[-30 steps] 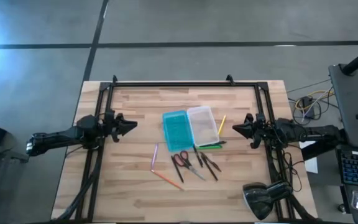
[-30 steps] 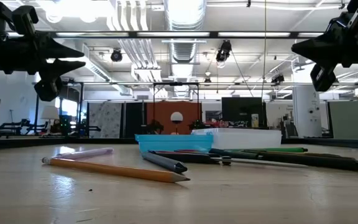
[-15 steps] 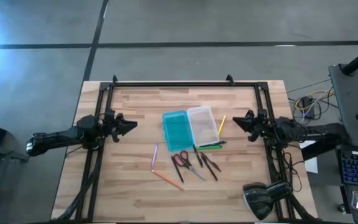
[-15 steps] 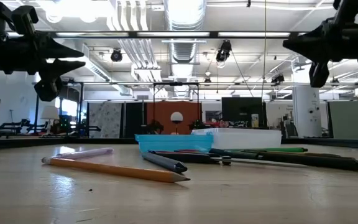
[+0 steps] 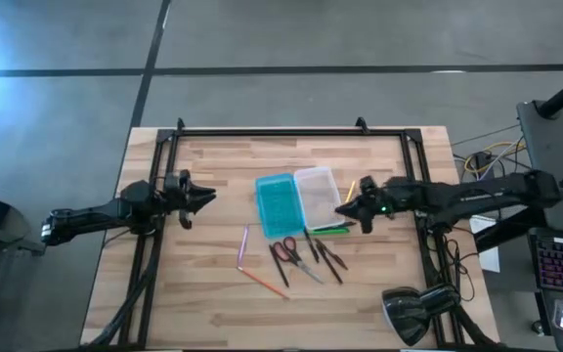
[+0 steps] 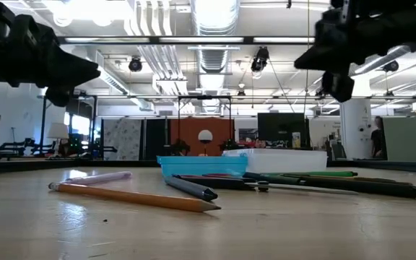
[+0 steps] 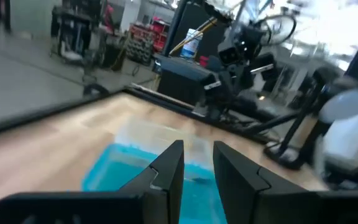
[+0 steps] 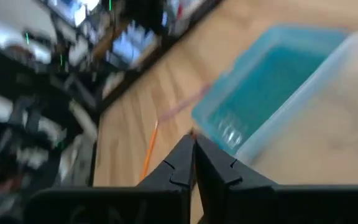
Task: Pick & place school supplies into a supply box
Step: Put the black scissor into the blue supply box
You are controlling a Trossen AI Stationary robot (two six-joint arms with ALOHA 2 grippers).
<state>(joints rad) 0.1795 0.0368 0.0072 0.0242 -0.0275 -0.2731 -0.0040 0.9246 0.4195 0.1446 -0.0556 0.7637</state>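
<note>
The supply box lies open at the table's middle, its teal half (image 5: 276,204) beside its clear half (image 5: 318,194). Near it on the wood lie a pink pencil (image 5: 243,246), an orange pencil (image 5: 262,283), red-handled scissors (image 5: 285,254), a green pencil (image 5: 331,231), dark pencils (image 5: 332,260) and a yellow pencil (image 5: 349,191). My right gripper (image 5: 343,208) is shut and empty, in the air over the clear half's right edge. My left gripper (image 5: 210,198) hovers left of the box, its fingers a narrow gap apart (image 7: 197,163), holding nothing.
A black frame (image 5: 262,130) runs along the table's far edge and down both sides. A dark lamp-like object (image 5: 413,313) sits at the near right corner. Cables and a keyboard lie beyond the right edge. A person (image 6: 376,137) stands far off in the room.
My right gripper has moved from the table's right side toward the left, reaching the clear half of the box, still high above the table. My left gripper's fingers have turned in the low view. The box and supplies have not moved.
</note>
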